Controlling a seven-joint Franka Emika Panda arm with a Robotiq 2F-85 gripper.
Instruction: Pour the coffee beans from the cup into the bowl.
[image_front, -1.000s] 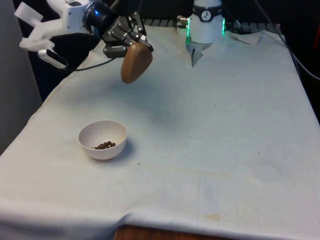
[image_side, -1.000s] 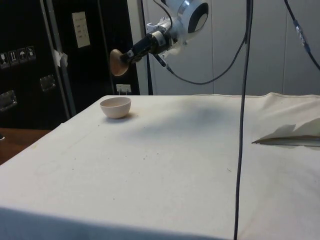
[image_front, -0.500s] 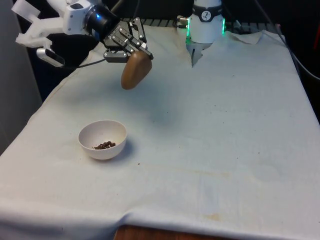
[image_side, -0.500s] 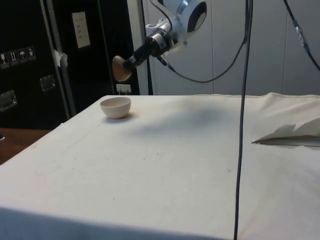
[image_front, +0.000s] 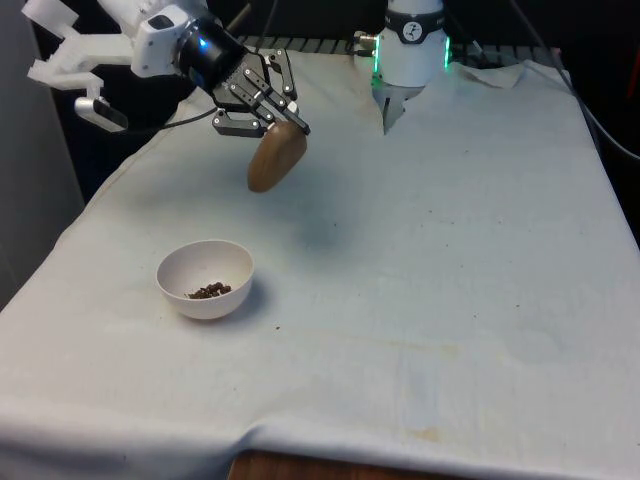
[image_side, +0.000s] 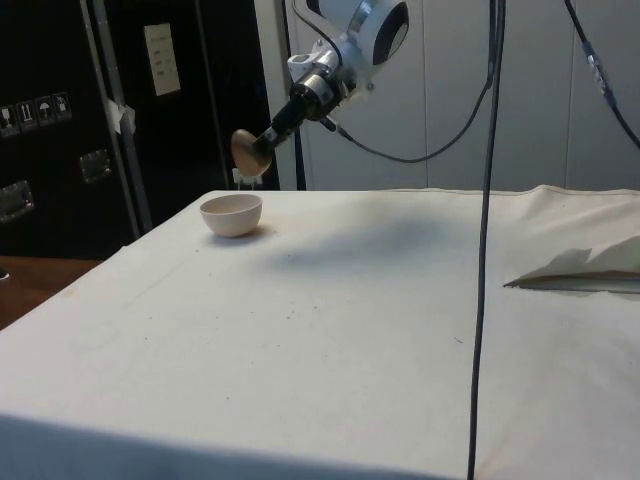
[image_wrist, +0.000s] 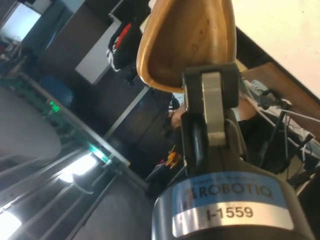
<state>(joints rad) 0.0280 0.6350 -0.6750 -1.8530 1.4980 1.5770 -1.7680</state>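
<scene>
Gripper: up in the air over the table's far part, towards the front view's left, my gripper (image_front: 278, 120) has its two fingers pinched on the rim of the cup (image_front: 276, 159); I count that as a firm pinch, since the cup hangs from it without any other support.

Cup: brown and wooden-looking, tipped over so that its rounded body hangs below my fingers in the front view; in the wrist view the cup (image_wrist: 187, 42) shows me its hollow, and I see no beans in the part of it that faces me.

How it handles: I judge it light and stiff, a smooth-walled shell that will not give under my pads; smooth wood may slip or pivot in a rim pinch, so I would keep the squeeze steady while it is tilted; it does not look fragile, though a drop onto the bowl could chip one or the other.

Where to hold: the rim wall, one finger inside and one outside, is where I have it; that seems the right place, as the round body offers little to grip.

Bowl: white, standing on the cloth nearer the camera, the bowl (image_front: 205, 279) holds a small heap of coffee beans (image_front: 209, 291); in the side view the cup (image_side: 250, 152) hangs above the bowl (image_side: 231, 214) and a little beyond it, apart from it.

Table: white cloth of the table (image_front: 440, 260), bare around the bowl.
</scene>
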